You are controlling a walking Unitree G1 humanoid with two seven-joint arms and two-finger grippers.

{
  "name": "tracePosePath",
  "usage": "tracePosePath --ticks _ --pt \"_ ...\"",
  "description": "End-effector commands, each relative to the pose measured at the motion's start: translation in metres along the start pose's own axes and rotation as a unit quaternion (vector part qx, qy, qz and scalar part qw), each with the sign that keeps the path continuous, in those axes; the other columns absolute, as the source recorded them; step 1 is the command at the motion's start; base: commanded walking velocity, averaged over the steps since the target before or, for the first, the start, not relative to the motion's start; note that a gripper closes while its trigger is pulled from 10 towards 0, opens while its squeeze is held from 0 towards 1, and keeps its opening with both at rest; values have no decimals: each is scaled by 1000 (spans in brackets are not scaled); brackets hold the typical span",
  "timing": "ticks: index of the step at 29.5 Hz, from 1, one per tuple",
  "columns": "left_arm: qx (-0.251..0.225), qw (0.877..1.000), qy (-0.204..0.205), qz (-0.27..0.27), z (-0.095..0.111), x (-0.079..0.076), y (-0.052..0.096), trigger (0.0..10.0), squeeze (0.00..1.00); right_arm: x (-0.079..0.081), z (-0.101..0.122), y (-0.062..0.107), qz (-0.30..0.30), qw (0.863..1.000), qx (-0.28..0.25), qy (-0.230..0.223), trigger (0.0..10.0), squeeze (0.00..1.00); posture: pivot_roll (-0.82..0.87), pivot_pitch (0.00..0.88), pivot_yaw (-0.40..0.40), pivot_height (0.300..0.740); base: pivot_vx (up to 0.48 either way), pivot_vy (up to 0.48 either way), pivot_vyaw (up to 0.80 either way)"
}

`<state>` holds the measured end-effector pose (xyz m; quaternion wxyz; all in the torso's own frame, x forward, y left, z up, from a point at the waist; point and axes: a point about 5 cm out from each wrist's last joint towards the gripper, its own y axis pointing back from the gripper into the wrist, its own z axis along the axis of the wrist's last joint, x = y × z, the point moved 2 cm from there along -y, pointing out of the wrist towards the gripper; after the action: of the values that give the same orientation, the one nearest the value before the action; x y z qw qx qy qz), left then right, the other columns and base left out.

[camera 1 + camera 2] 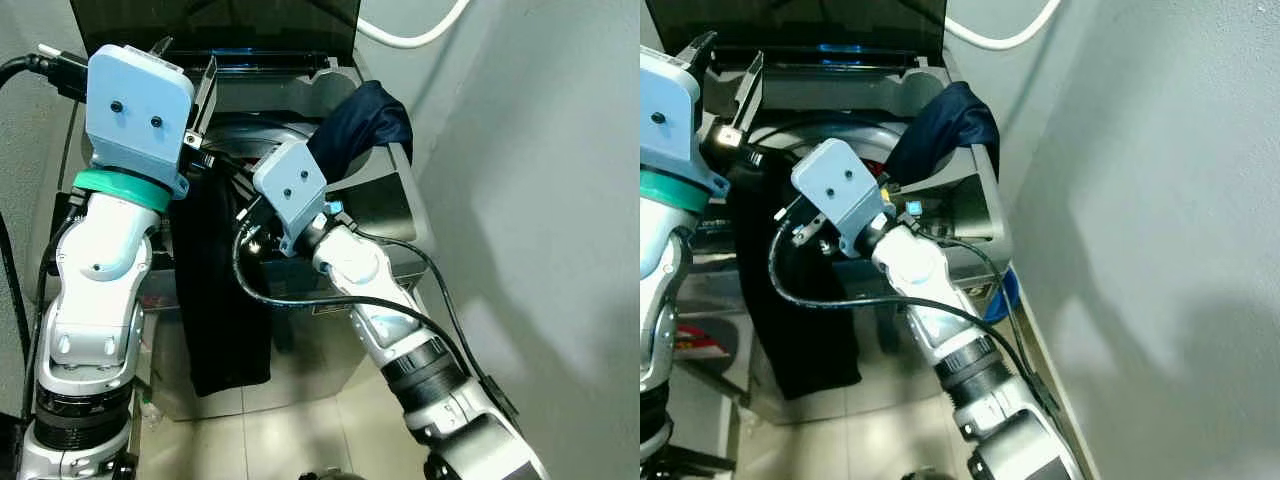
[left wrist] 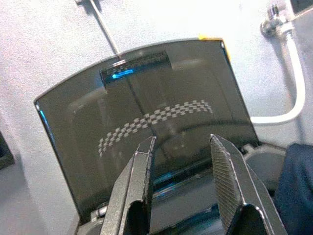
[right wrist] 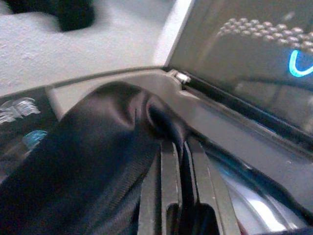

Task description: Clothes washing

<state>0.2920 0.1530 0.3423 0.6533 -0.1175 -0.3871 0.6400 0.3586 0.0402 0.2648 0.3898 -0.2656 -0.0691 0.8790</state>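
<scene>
Washer drum interior partly hidden behind both arms.

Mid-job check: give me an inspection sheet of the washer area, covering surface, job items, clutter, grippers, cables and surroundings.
Surface: top-loading washing machine, dark lid raised, drum open.
Job's things: black garment hangs over the front rim and down the front; navy garment draped on the right rim.
Clutter: red-and-white item low beside the machine, too unclear to identify.
Grippers: left gripper open, above the washer facing the lid; right gripper shut on dark cloth at the rim.
Cables: black cable loops along the right arm.
Surroundings: grey wall, white hose, tiled floor.
</scene>
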Motion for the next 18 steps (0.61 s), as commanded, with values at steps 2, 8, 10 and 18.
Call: tracePosePath --ticks 2,8,10,18 --pt "-30 999 -7 11 11 0 -2 10000 0 -29 23 -19 -80 996 -27 30 10000 0 97 80 -31 740 0 0 0" --pt "-55 998 -9 19 23 -2 -4 10000 0 -90 45 -34 -292 956 9 16 10000 0 119 77 -36 740 0 0 0" --pt "-56 998 -10 18 23 -2 -4 10000 0 -98 48 -31 -323 946 6 6 10000 0 119 77 -36 740 0 0 0" --pt "-52 998 -12 17 22 -2 -2 10000 0 -109 49 -26 -368 930 2 0 10000 0 120 77 -38 740 0 0 0"
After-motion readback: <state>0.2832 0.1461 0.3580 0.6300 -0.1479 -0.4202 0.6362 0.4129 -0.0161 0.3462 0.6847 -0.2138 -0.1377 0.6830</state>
